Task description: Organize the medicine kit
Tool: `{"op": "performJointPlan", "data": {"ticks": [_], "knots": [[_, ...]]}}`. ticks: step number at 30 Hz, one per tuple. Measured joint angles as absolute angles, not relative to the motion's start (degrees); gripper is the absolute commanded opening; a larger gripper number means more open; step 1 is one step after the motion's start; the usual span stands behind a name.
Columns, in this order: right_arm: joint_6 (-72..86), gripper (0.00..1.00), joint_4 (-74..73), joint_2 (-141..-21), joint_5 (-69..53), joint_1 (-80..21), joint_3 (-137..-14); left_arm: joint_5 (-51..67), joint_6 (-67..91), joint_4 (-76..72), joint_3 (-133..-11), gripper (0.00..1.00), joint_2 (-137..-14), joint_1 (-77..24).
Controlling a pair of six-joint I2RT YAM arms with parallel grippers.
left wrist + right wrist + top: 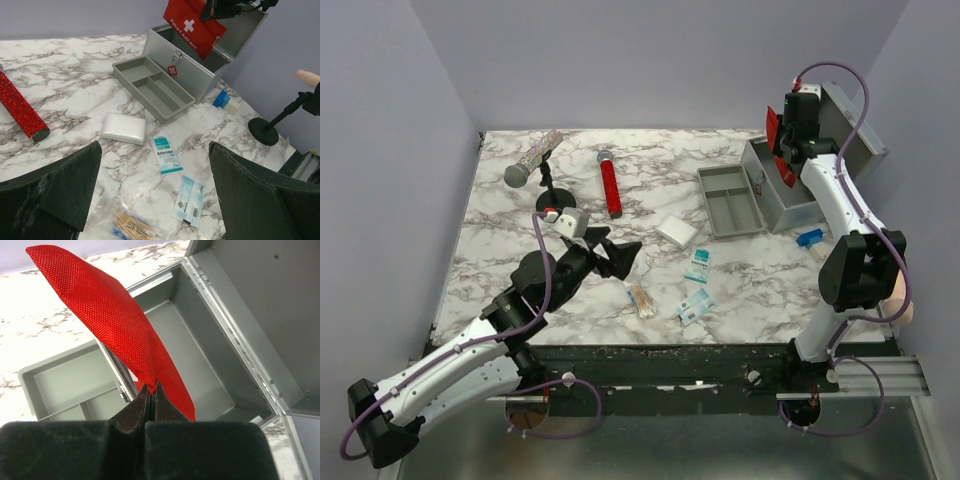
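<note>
Pouch [192, 25] lettering over kit [195, 80] (left wrist only)

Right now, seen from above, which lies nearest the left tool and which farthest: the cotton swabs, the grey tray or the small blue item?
1. Cotton swabs, close by the left tool, to its right.
2. Grey tray, middle right.
3. Blue item, far right.

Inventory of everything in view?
medicine kit: one, grey, open, right rear
divided tray: one, grey, left of kit
first-aid pouch: one, red, over kit
packet: one, white, mid-table
sachets: two, teal, centre front
cotton swabs: one bundle, tan, front
small item: one, blue, beside kit
glitter tube: one, red, rear centre
microphone on stand: one, silver, rear left
second stand: one, black, right edge
table: one, white marble
left gripper: one, black, jaws open, near left
right gripper: one, black, jaws shut on pouch
</note>
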State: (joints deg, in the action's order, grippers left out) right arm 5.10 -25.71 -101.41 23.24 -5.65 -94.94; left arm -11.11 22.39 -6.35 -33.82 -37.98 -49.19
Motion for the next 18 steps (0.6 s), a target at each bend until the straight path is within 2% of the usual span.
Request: {"op": "performJointPlan", "data": {"ticks": [18], "knots": [[14.4,0.01,-27.2,-102.8,3.2,4.2,-93.4,-4.9,23.7,-7.7,-33.2,0.99,-43.0,-49.2]]}}
